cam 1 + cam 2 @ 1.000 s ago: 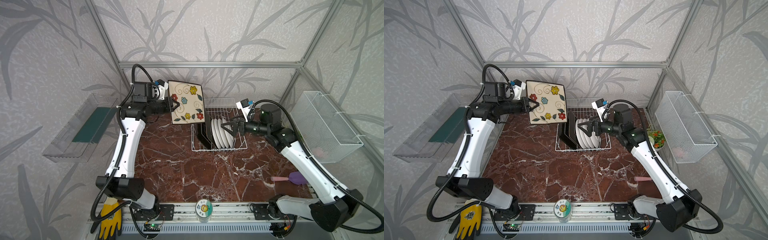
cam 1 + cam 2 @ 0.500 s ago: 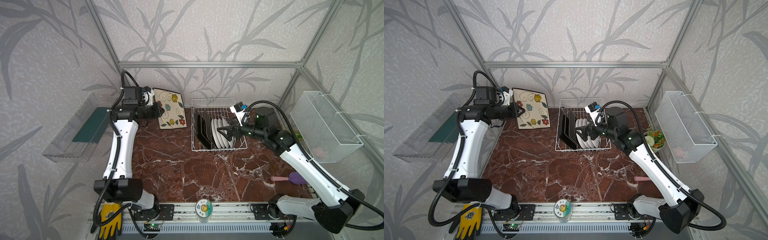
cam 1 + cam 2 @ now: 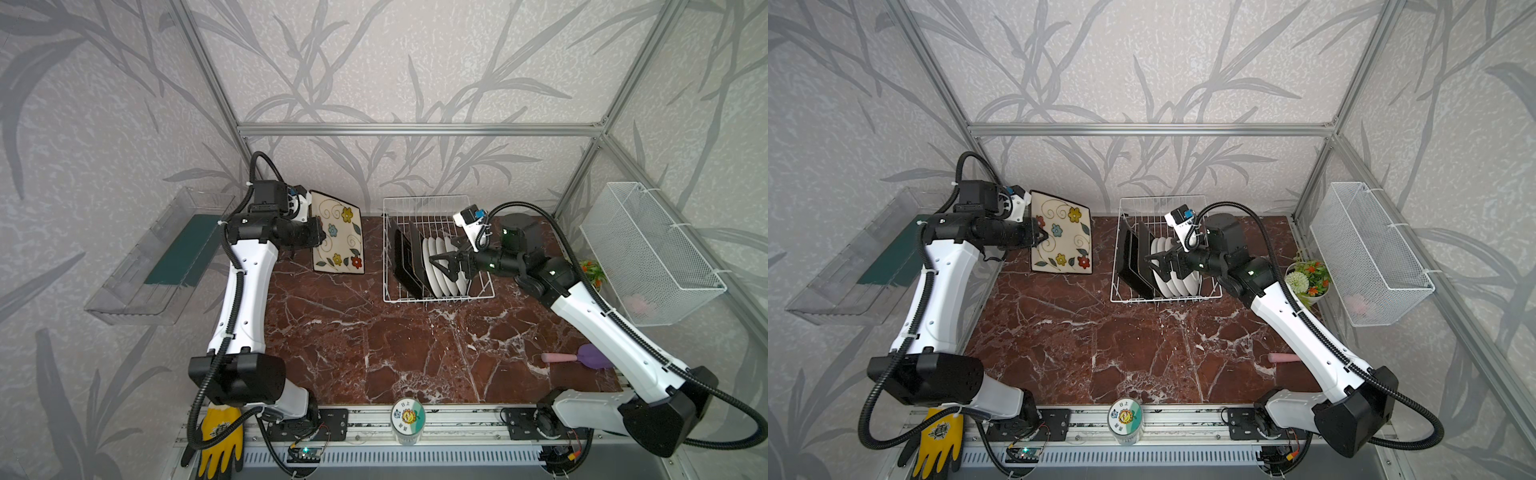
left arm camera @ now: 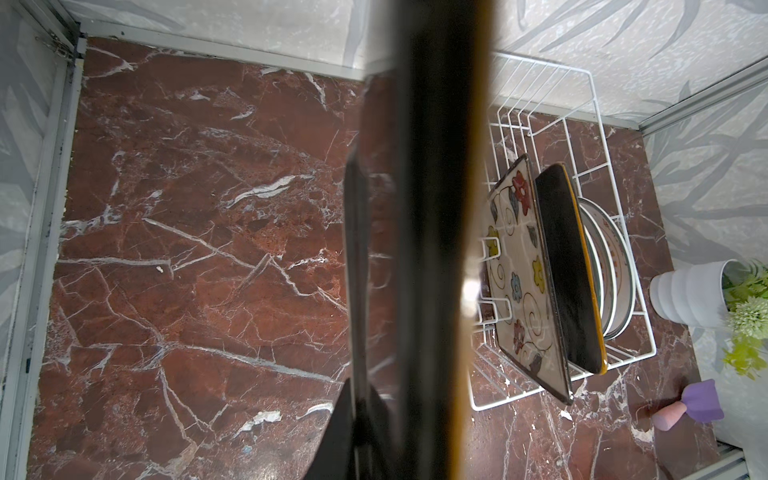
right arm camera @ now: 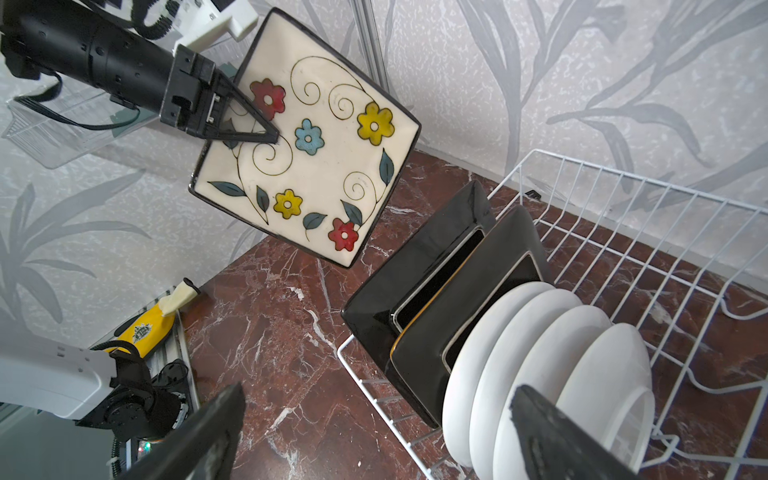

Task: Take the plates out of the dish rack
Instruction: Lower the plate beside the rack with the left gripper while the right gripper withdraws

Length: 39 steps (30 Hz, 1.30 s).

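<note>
My left gripper (image 3: 319, 239) (image 3: 1041, 237) (image 5: 266, 137) is shut on the edge of a cream flower-and-swirl plate (image 3: 338, 235) (image 3: 1064, 239) (image 5: 316, 141). The plate is tilted, low over the table's back left; I cannot tell whether it touches. It shows edge-on (image 4: 432, 208) in the left wrist view. The white wire dish rack (image 3: 424, 198) (image 3: 1158, 199) (image 5: 623, 174) (image 4: 598, 124) holds two black-backed square plates (image 3: 409, 259) (image 5: 415, 291) and several round white plates (image 3: 442, 270) (image 5: 540, 345). My right gripper (image 3: 440, 266) (image 3: 1156, 266) (image 5: 374, 436) hangs open just above them.
A clear wall tray (image 3: 158, 257) hangs at the left and a white mesh basket (image 3: 648, 249) at the right. A potted plant (image 3: 1308, 278) stands right of the rack. A pink-and-purple tool (image 3: 577, 357) lies front right; a jar top (image 3: 407, 415) and yellow glove (image 3: 220, 432) sit by the front rail.
My left arm has carried the flower plate leftward and down, away from the rack. My right gripper has moved left and lower over the plates in the rack, still open.
</note>
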Each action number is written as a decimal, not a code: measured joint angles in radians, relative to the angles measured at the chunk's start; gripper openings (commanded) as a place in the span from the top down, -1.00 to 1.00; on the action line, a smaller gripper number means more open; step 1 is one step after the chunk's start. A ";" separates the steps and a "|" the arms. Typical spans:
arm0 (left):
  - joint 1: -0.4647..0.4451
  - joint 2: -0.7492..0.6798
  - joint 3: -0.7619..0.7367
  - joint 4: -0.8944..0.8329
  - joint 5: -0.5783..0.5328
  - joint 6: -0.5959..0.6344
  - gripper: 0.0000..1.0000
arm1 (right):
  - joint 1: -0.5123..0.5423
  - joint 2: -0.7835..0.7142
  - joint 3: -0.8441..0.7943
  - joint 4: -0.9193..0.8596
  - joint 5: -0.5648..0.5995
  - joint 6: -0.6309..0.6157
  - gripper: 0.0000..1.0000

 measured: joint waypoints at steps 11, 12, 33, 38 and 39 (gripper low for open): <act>0.009 0.078 -0.077 0.015 0.008 0.040 1.00 | 0.005 0.034 0.000 0.008 -0.018 0.047 -0.98; 0.010 0.085 -0.077 0.017 0.010 0.043 1.00 | 0.005 0.036 0.000 0.009 -0.021 0.050 -0.98; 0.018 0.232 -0.076 0.090 0.035 0.089 1.00 | 0.009 0.053 0.000 0.026 -0.034 0.060 -0.98; 0.024 0.279 -0.071 0.097 0.055 0.109 1.00 | 0.009 0.053 0.000 0.031 -0.034 0.064 -0.98; 0.024 0.293 -0.068 0.096 0.055 0.114 1.00 | 0.009 0.052 -0.001 0.032 -0.034 0.065 -0.98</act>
